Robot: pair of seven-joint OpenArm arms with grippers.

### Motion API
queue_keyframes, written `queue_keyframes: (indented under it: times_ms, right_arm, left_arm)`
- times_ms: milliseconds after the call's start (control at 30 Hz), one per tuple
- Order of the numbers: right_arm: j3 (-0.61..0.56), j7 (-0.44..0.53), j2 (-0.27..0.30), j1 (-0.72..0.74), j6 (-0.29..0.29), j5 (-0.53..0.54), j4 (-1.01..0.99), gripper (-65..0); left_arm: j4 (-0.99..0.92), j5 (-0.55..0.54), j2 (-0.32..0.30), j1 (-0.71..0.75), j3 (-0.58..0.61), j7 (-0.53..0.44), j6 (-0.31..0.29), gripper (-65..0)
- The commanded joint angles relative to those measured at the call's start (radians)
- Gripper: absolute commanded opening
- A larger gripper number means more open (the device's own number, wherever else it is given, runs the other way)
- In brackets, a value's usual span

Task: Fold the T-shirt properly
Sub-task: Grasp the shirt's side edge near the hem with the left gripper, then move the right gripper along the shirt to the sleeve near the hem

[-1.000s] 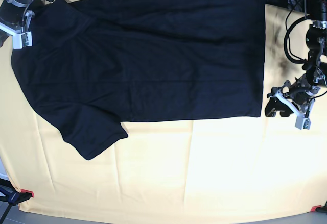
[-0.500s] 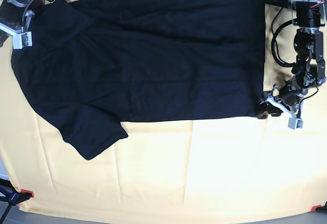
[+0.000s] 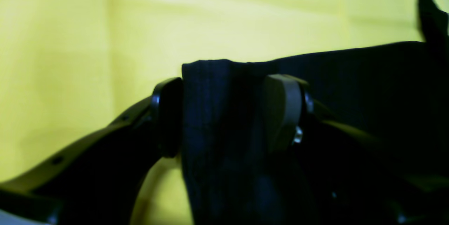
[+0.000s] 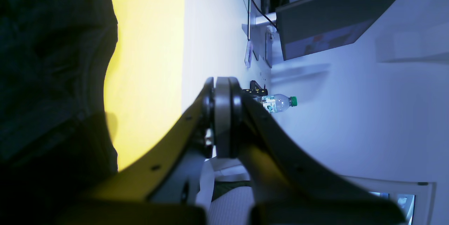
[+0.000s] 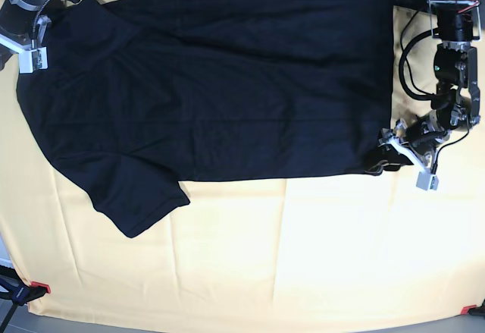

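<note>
Fingers [image 3: 168, 116] of the left gripper [image 3: 224, 116] stand wide, straddling the T-shirt [image 5: 220, 83] corner without pinching it; right gripper [image 4: 222, 113] is closed, empty. T-shirt lies flat on the yellow cloth [image 5: 303, 257]. Closing too shallow could catch one layer or slip off.

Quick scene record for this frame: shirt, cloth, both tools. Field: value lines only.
shirt: black T-shirt spread flat, one sleeve toward the near edge
surface: pale yellow cloth under it
left tool: left tool open, fingers astride the T-shirt's hem corner, not closed on it
right tool: right tool shut, holding nothing, off the cloth's edge beside the T-shirt
fold: not begun
</note>
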Motion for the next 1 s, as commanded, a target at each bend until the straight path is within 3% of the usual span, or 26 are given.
queue_keyframes:
  times_ms: [0,300,367,433,533,767,900,967]
  right_arm:
    - [0.006,0.007,0.011,-0.005,-0.011,-0.029,0.016,-65.0]
    - [0.006,0.007,0.011,-0.005,-0.011,-0.029,0.016,-65.0]
    - [0.006,0.007,0.011,-0.005,-0.011,-0.029,0.016,-65.0]
    - [0.006,0.007,0.011,-0.005,-0.011,-0.029,0.016,-65.0]
    - [0.006,0.008,0.011,-0.005,-0.011,-0.029,0.016,-65.0]
    - [0.006,0.122,0.012,0.015,-0.057,-0.03,0.016,-65.0]
    - [0.006,0.189,0.012,0.11,-0.011,-0.025,0.016,-65.0]
    - [0.006,0.222,0.012,0.191,0.007,0.082,0.016,-65.0]
  left_arm:
    - [0.013,-0.035,-0.02,-0.021,-0.006,-0.017,-0.018,-27.7]
    - [0.013,-0.063,-0.021,-0.021,-0.006,-0.014,-0.043,-27.8]
    - [0.013,-0.063,-0.021,-0.021,-0.006,-0.014,-0.042,-30.9]
    - [0.013,-0.063,-0.021,-0.021,-0.007,-0.014,-0.042,-42.3]
    - [0.013,-0.059,-0.021,-0.02,-0.007,-0.014,-0.042,-65.0]
    - [0.013,0.021,-0.021,-0.021,-0.007,-0.014,-0.042,-65.0]
    - [0.013,0.02,-0.02,-0.02,-0.006,-0.014,-0.042,-65.0]
    - [0.013,0.02,-0.021,-0.02,-0.007,-0.014,-0.042,-65.0]
